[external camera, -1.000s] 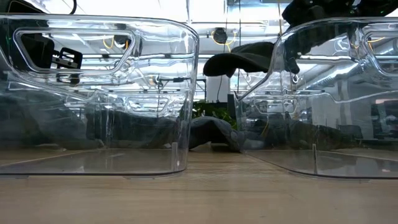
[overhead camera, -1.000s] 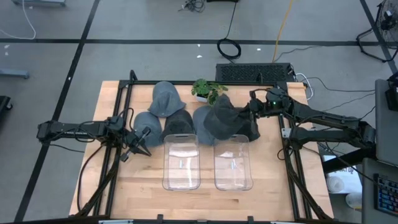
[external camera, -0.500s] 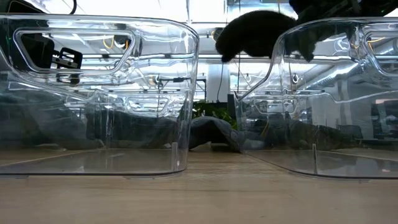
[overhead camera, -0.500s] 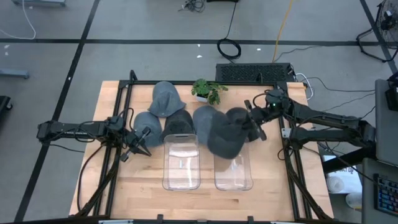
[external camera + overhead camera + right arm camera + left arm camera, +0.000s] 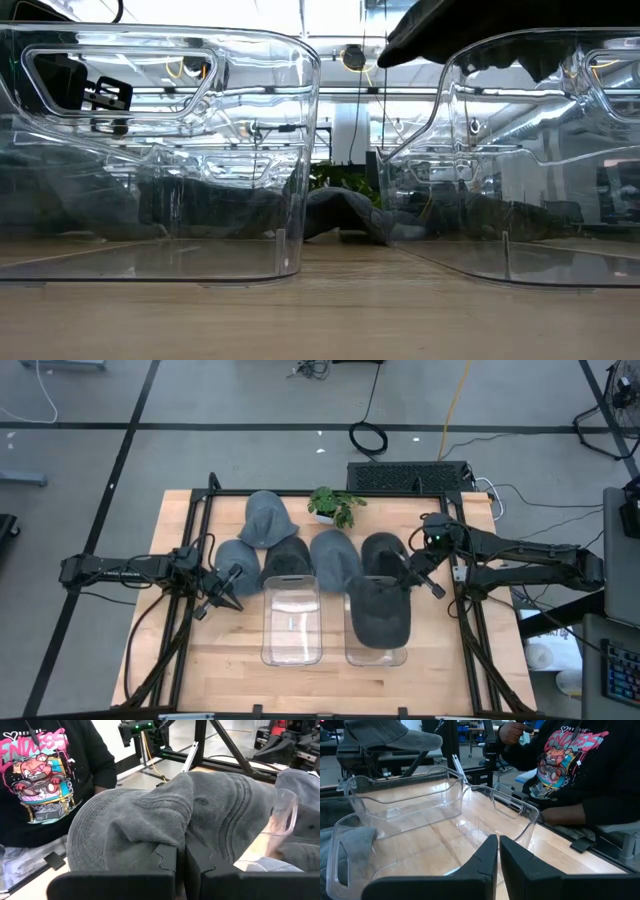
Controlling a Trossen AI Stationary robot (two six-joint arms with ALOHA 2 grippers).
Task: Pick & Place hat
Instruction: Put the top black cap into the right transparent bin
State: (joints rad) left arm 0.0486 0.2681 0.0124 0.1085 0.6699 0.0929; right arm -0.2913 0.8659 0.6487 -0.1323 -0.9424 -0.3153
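— Two arms out over the surface (image 5: pixel 200 660). Where's the right one?
— Reaching in from the right edge, right gripper (image 5: pixel 408 582) raised, jaws clamped on the hat (image 5: pixel 380 610), which hangs over the right bin (image 5: pixel 350 650).
— And the left?
— Stretched flat along the left side, left gripper (image 5: pixel 232 577) beside the left bin (image 5: pixel 291 622), jaws nearly together, holding nothing. More hats (image 5: pixel 268 520) lie behind the bins.
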